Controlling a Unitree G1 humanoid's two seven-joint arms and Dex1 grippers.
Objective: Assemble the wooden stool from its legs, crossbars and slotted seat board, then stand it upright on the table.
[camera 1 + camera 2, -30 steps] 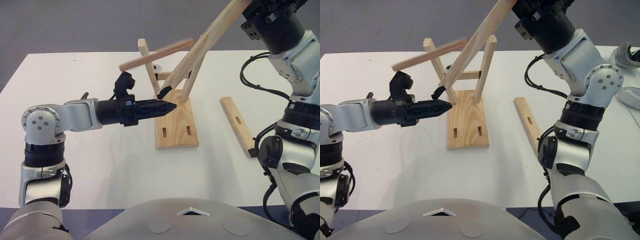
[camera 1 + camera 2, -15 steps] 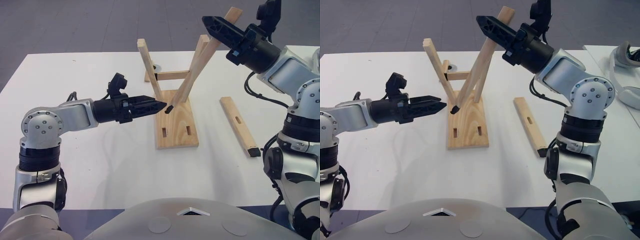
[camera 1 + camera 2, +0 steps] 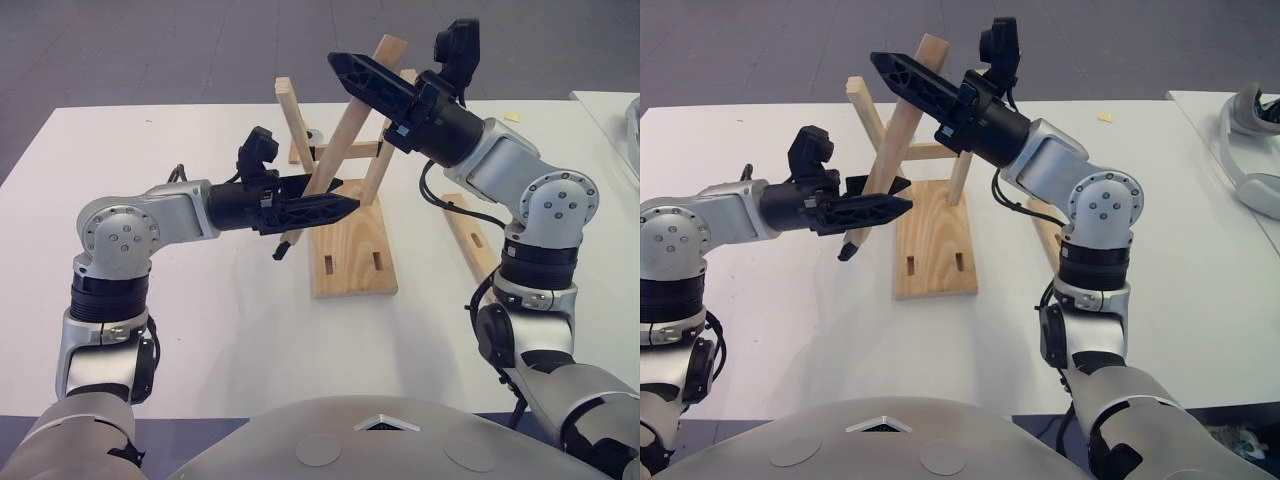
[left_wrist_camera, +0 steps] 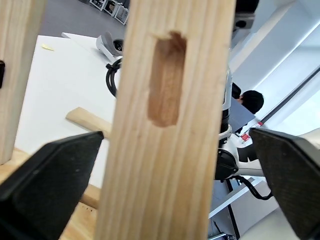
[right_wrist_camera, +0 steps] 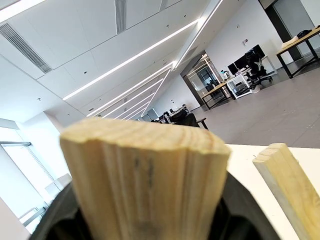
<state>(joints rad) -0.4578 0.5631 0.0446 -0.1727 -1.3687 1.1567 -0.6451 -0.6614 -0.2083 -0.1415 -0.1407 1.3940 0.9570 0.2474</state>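
Observation:
The slotted seat board (image 3: pixel 352 252) lies flat on the white table (image 3: pixel 200 330). Two legs (image 3: pixel 296 128) stand in it, joined by a crossbar (image 3: pixel 364 150). A loose leg (image 3: pixel 355 110) with a black-capped lower end slants in the air over the board's left side. My right gripper (image 3: pixel 341 66) is shut on its upper part; its cut end (image 5: pixel 145 170) shows in the right wrist view. My left gripper (image 3: pixel 341 197) is open around its lower half, with the slotted face (image 4: pixel 170 125) between the fingers (image 4: pixel 50 190).
Another slotted leg (image 3: pixel 1045 225) lies flat on the table right of the board, partly behind my right arm. White gear (image 3: pixel 1250 130) sits on a separate table at far right. The near part of the table is bare.
My right gripper swung the held leg to the left, so its capped end now hangs left of the board. My left gripper rose and moved in until its fingers flank the leg.

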